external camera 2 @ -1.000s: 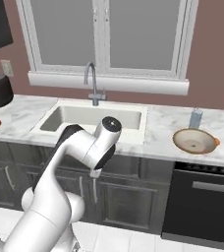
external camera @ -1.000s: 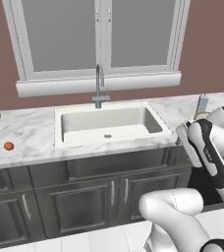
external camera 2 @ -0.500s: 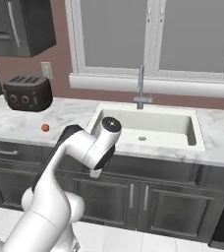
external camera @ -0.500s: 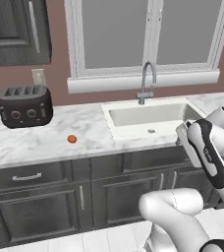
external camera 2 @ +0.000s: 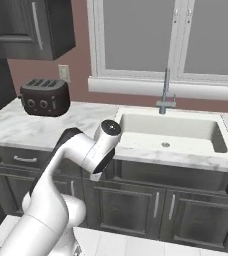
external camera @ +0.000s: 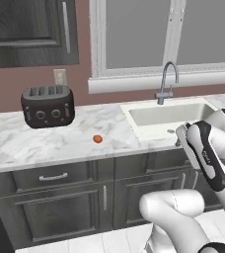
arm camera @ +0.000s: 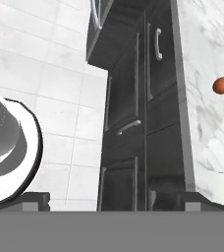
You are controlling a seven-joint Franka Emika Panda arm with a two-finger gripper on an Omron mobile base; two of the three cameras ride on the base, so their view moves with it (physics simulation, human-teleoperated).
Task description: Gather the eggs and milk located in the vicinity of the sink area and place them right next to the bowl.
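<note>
One egg (external camera: 98,139), a small orange-brown oval, lies on the marble counter between the toaster and the sink (external camera: 169,116). It also shows at the upper right of the hand view as egg (arm camera: 222,85). The cream sink (external camera 2: 172,134) has a grey curved faucet (external camera 2: 165,89) behind it. My gripper (arm camera: 116,201) is open with nothing between its fingertips (arm camera: 33,199). It hangs low in front of the counter edge, near the sink's left front corner and well away from the egg. The milk and the bowl are out of view.
A black toaster (external camera: 48,105) stands at the back left of the counter (external camera: 45,143). Dark cabinet doors and drawers (external camera: 60,197) run below the counter, and a dark wall cabinet (external camera 2: 28,25) hangs above. A window fills the wall behind the faucet.
The base has driven left along the counter, so the whole scene has slid right. The bowl has left the views; the toaster and egg have shifted right. The arm's pose is unchanged.
</note>
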